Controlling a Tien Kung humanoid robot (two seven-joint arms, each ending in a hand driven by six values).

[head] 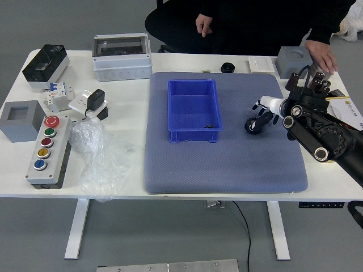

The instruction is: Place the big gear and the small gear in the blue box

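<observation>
My right hand (263, 115) reaches in from the right over the mat, fingers spread. Its thumb and fingertips are at the black big gear (253, 126), which lies on the mat right of the blue box; whether they touch it I cannot tell. The blue box (194, 136) stands open on the mat. Inside it, near its front right corner, lies a small dark piece (209, 126), possibly the small gear.
Left lie a button panel (50, 148), plastic wrap (102, 161) and grey boxes (22, 120). A black round part (228, 67) sits behind the mat (227, 170). A person sits beyond the table, one hand (322, 55) resting at the far right, the other (204, 24) off it.
</observation>
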